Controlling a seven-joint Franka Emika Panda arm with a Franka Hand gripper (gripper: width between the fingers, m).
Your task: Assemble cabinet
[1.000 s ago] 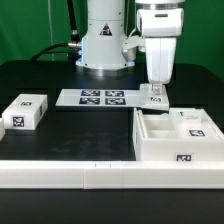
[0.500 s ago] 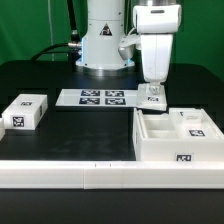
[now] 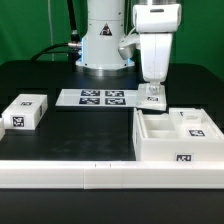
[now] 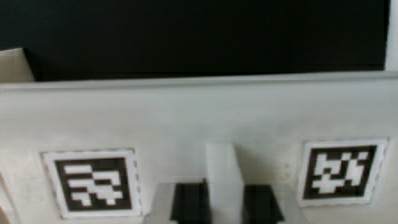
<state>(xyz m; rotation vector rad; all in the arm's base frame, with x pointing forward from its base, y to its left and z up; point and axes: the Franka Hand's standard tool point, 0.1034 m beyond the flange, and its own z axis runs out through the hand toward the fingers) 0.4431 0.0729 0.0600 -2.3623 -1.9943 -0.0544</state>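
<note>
The cabinet [image 3: 172, 140], a large white box with open compartments and tags, stands at the exterior view's right front. My gripper [image 3: 153, 91] hangs just behind it, shut on a small white tagged panel [image 3: 154, 99] held a little above the table. In the wrist view my two dark fingertips [image 4: 185, 204] clamp a thin raised rib of that panel [image 4: 196, 125], midway between two square tags; the gripper [image 4: 222, 205] sits at the rib. A loose white block with several tags lies at the exterior view's left.
The marker board [image 3: 98, 98] lies flat behind the middle, just left of the held panel. A long white rail [image 3: 70, 173] runs along the table's front edge. The robot base [image 3: 103, 45] stands at the back.
My gripper and the held panel have shifted slightly toward the exterior view's left in the first half second, then stayed still.
</note>
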